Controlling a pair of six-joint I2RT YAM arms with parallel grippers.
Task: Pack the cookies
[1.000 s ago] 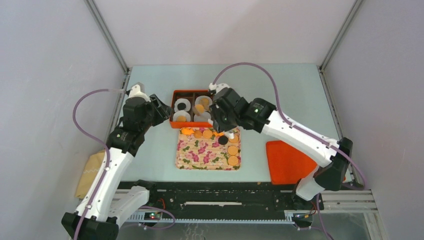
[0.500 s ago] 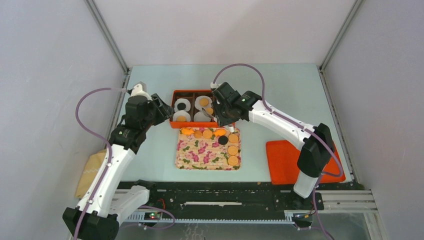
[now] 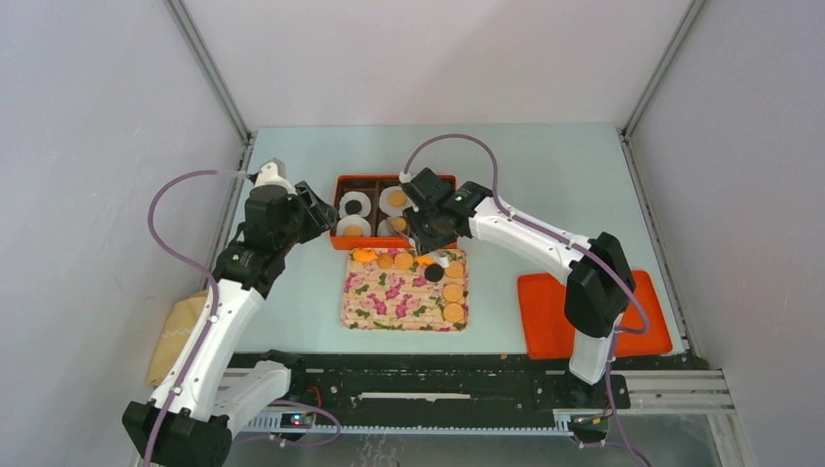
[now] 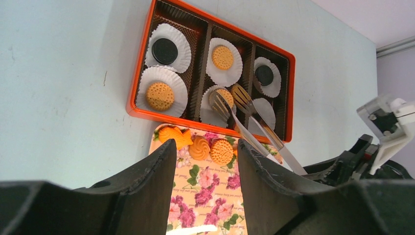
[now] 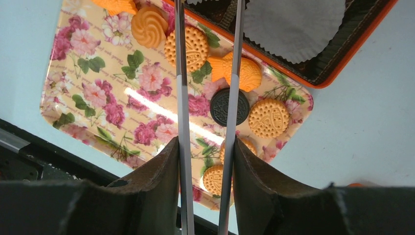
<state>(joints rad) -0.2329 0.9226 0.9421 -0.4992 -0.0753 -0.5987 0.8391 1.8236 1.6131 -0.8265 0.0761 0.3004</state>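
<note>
An orange box point(image 4: 161, 116) holds white paper cups; black cookies point(image 4: 165, 50) and golden cookies point(image 4: 159, 96) lie in several of them, and one cup point(image 4: 266, 113) is empty. More cookies point(image 5: 268, 117) lie on the floral tray point(image 3: 389, 302), which also shows in the right wrist view point(image 5: 93, 93). My right gripper point(image 5: 205, 144) is shut on metal tongs point(image 5: 180, 98). The tong tips point(image 4: 230, 98) sit slightly apart at a golden cookie in the near middle cup. My left gripper point(image 4: 205, 147) is open and empty, hovering left of the box point(image 3: 316, 219).
An orange lid point(image 3: 593, 316) lies on the table at the right. A brown paper bag point(image 3: 175, 336) lies at the left edge. Enclosure walls stand close on both sides and at the back. The right arm point(image 3: 525, 233) reaches across above the box's right half.
My right elbow has swung left, while the tongs have stayed over the box. My left arm has hardly moved.
</note>
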